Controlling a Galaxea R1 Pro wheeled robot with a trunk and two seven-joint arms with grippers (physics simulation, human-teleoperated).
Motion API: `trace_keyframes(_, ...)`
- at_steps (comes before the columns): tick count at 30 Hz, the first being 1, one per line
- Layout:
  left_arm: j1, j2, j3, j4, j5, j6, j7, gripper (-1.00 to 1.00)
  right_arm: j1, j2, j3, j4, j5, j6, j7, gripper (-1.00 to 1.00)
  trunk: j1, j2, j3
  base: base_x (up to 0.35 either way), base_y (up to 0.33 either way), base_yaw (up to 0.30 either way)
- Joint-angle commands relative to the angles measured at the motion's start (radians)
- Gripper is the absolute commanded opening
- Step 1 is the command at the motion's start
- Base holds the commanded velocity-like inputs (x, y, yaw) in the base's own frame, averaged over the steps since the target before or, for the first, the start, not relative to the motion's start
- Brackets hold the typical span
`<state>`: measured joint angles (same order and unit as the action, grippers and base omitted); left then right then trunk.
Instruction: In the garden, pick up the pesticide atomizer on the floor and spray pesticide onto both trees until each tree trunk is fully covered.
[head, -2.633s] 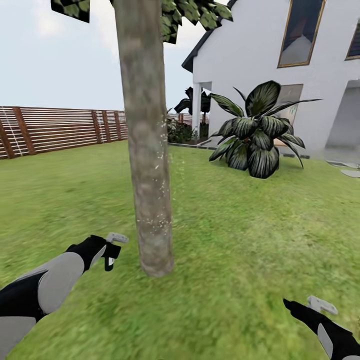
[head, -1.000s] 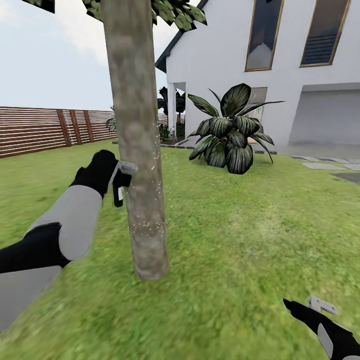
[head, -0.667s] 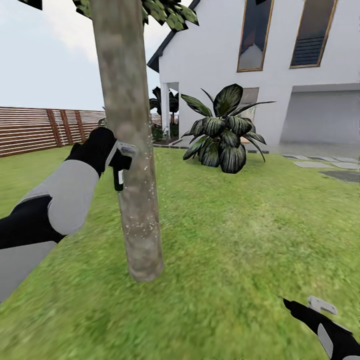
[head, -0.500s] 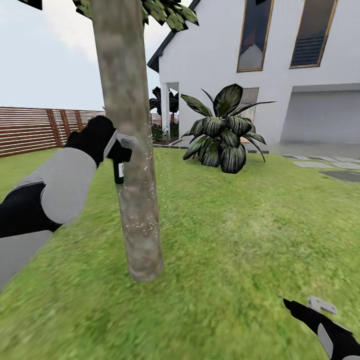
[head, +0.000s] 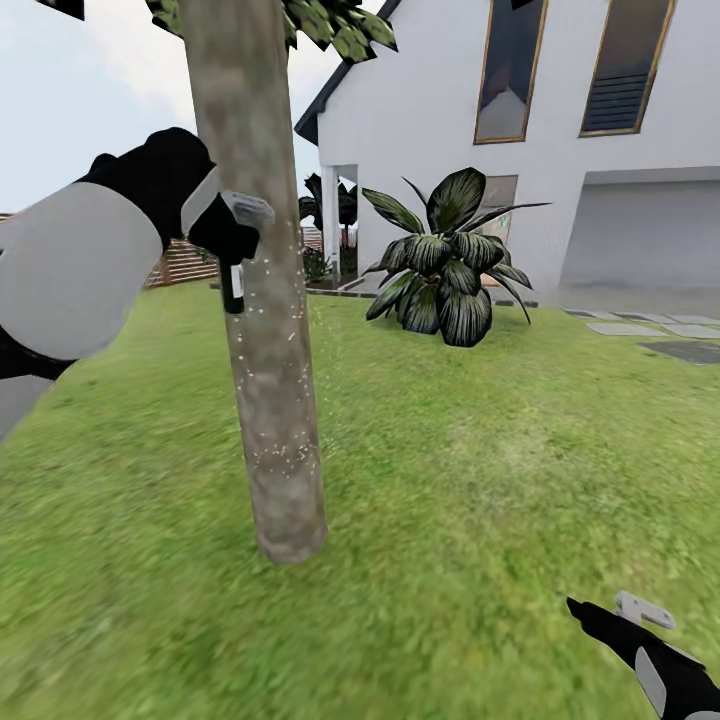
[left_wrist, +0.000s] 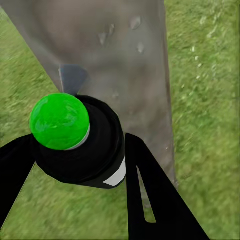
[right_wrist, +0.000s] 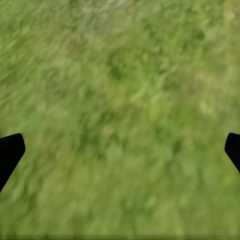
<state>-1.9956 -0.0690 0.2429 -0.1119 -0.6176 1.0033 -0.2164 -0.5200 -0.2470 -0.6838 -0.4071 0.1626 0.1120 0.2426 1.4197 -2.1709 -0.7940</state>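
Note:
A thick grey-brown tree trunk (head: 262, 300) rises from the lawn at left of centre, speckled with pale spray droplets, with blocky green leaves at the top. My left gripper (head: 232, 240) is raised beside the trunk's left side, shut on the pesticide atomizer (head: 233, 287), a slim dark bottle hanging just off the bark. In the left wrist view the atomizer (left_wrist: 80, 142) shows its green cap and a white label patch between my two black fingers (left_wrist: 150, 195), with the trunk (left_wrist: 120, 65) close behind it. My right gripper (head: 620, 610) hangs low at the right, open over grass.
A broad-leaved dark plant (head: 445, 265) stands before the white house (head: 520, 120). Paving stones (head: 650, 335) lie at the far right. A slatted wooden fence (head: 185, 262) peeks past my left arm. Lawn (head: 480, 470) spreads right of the trunk.
My left arm has lifted the atomizer up along the trunk, from about mid-height to well higher. The head view swung right earlier, then held. The right arm has not moved.

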Motion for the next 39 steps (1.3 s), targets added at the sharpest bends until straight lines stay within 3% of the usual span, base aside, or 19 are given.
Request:
trace_keyframes(1, -0.008, 0.000, -0.001, 0.002, -0.001, 0.000, 0.000, -1.00, 0.000, 0.000, 0.000, -0.001, 0.000, 0.000, 0.000, 1.00, 0.000, 0.000, 0.000, 0.000, 0.000, 0.000)
trace_keyframes(18, -0.105, 0.001, 0.001, 0.006, -0.001, 0.000, 0.000, -1.00, 0.000, 0.000, 0.000, 0.000, 0.000, 0.000, 0.000, 1.00, 0.000, 0.000, 0.000, 0.000, 0.000, 0.000)
trace_keyframes(21, -0.107, 0.000, 0.001, 0.065, -0.001, 0.000, 0.000, -1.00, 0.000, 0.000, 0.000, 0.000, 0.000, 0.000, 0.000, 1.00, 0.000, 0.000, 0.000, 0.000, 0.000, 0.000)
trace_keyframes(26, -0.104, 0.001, 0.001, 0.089, -0.001, 0.000, 0.000, -1.00, 0.000, 0.000, 0.000, 0.000, 0.000, 0.000, 0.000, 1.00, 0.000, 0.000, 0.000, 0.000, 0.000, 0.000)
trace_keyframes(29, -0.097, 0.001, 0.001, 0.091, -0.001, -0.001, 0.000, -1.00, 0.000, 0.000, 0.000, 0.000, 0.000, 0.000, 0.000, 1.00, 0.000, 0.000, 0.000, 0.000, 0.000, 0.000)
trace_keyframes(33, -0.038, 0.001, 0.001, 0.092, -0.001, -0.002, 0.000, -1.00, 0.000, 0.000, 0.001, 0.000, 0.000, 0.000, 0.000, 1.00, 0.000, 0.000, 0.000, 0.000, 0.000, 0.000)
trace_keyframes(36, 0.037, 0.002, 0.001, 0.091, 0.001, -0.005, 0.000, -1.00, 0.000, 0.000, 0.001, 0.000, 0.000, 0.000, 0.000, 1.00, 0.000, 0.000, 0.000, 0.000, 0.000, 0.000)
trace_keyframes(39, 0.056, 0.002, 0.001, 0.090, 0.001, -0.006, 0.000, -1.00, 0.000, 0.000, 0.001, 0.000, 0.001, 0.000, 0.000, 1.00, 0.000, 0.000, 0.000, -0.074, 0.000, 0.000)
